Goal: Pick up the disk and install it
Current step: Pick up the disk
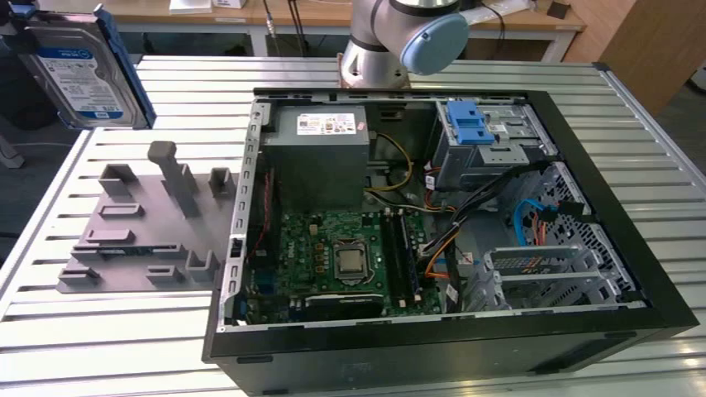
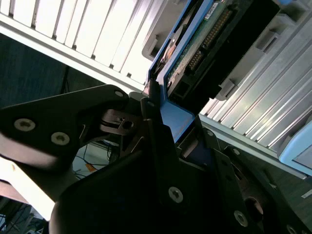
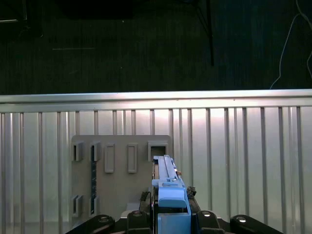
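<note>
Gripper (image 2: 173, 122): you had it closed narrow on the disk (image 1: 79, 74), jaws pinching its blue end rail (image 2: 176, 119)
Disk: hung on edge in the air, well apart from the computer case (image 1: 441, 347), off the side where the fixture plate lay
Handling: probably stiff, fairly heavy and shock-sensitive; you'd best hold the rails or metal flanks, not the bare circuit board (image 2: 192, 53)
Fixture plate (image 1: 132, 248): flat, just beside the case
Drive cage (image 1: 502, 149): inside the case, at a far corner

arm (image 1: 381, 37) — silver-grey tube, pale-blue joint cap | end effector (image 2: 170, 122) — black plates, silver screws
</note>
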Available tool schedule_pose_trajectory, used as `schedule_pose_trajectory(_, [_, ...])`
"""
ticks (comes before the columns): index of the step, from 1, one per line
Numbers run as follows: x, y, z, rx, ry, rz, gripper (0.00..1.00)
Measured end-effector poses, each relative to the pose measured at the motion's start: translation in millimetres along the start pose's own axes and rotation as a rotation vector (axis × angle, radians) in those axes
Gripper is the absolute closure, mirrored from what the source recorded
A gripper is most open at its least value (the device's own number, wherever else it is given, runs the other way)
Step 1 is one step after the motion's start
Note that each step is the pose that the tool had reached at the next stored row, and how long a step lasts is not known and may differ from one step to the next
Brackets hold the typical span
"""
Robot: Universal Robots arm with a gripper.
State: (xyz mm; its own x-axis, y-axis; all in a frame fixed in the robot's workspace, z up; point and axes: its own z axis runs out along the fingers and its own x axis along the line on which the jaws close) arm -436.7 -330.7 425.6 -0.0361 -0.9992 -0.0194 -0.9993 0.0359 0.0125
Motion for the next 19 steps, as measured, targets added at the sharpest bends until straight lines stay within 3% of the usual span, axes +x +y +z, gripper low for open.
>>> schedule_pose_trajectory(7, [-0.2, 0.2, -12.6, 0.0000, -0.0002, 0.000, 0.63])
schedule_pose_trajectory(19, [-0.3, 0.3, -19.6, 0.0002, -0.0003, 0.000, 0.63])
